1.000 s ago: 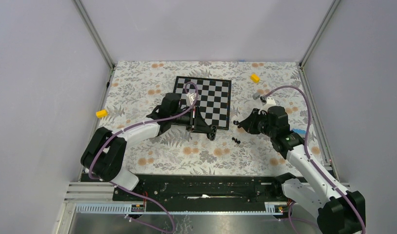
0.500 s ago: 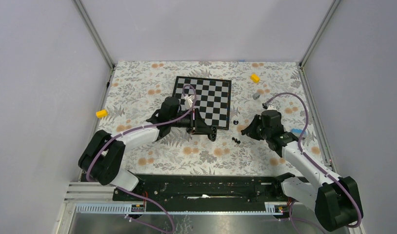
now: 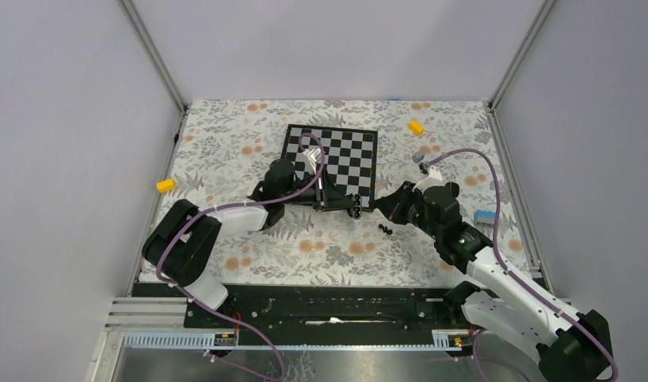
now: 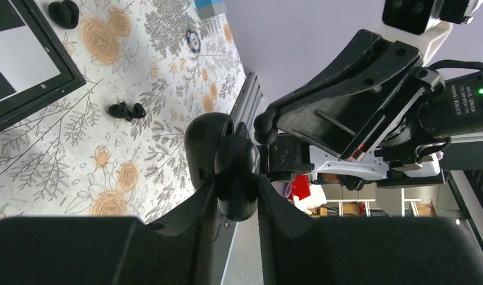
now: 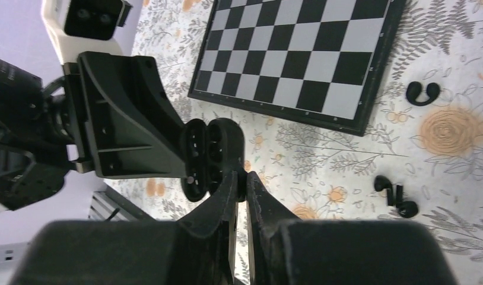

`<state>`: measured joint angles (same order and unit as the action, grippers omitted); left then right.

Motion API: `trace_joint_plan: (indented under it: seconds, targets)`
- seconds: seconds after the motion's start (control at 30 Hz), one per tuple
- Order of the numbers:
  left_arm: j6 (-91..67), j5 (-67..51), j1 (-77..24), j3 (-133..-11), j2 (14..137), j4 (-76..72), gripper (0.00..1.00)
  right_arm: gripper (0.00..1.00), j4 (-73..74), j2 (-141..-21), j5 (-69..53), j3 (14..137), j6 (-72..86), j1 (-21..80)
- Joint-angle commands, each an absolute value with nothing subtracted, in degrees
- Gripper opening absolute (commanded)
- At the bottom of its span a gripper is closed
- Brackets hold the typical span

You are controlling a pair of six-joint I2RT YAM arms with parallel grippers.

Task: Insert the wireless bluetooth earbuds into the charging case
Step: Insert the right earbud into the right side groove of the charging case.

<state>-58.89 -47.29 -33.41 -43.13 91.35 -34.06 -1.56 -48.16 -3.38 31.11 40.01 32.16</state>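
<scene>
The left gripper [image 4: 236, 189] clamps the open charging case [image 4: 206, 145] beside the near corner of the chessboard [image 5: 304, 53]. The right gripper [image 5: 240, 178] is just short of the case's rim with its fingers nearly together; whether they pinch anything cannot be told. Two wireless bluetooth earbuds [image 5: 406, 208] lie close by on the floral tablecloth [image 3: 321, 247], outside the case.

Earbuds [image 3: 385, 229] lie off chessboard's [image 3: 337, 159] near right corner
</scene>
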Motion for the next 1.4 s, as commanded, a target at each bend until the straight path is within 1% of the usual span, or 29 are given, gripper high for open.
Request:
trace_joint_plan:
  seconds: [0.0, 0.23, 0.43, 1.0, 1.37]
  targets:
    - [-66.12, -44.53, -34.20, -40.41, 92.43, -50.21, 0.04, 0.00, -5.09, -47.37, 3.23, 33.63, 45.33, 34.97]
    - [-68.46, -43.45, -35.32, -40.58, 93.53, -52.28, 0.03, 0.00, -9.10, -48.81, 8.99, 33.76, 48.11, 38.68]
    - [-68.78, -43.74, -35.38, -41.04, 93.78, -51.57, 0.03, 0.00, -10.78, -52.00, 10.59, 35.03, 47.63, 40.73]
    - [-68.51, -43.97, -35.38, -42.23, 94.33, -49.43, 0.03, 0.00, -8.14, -54.95, 17.31, 36.26, 45.61, 42.60]
    - [-68.09, -43.91, -35.35, -42.78, 94.46, -48.59, 0.03, 0.00, -8.21, -56.72, 17.43, 36.49, 45.80, 43.75]
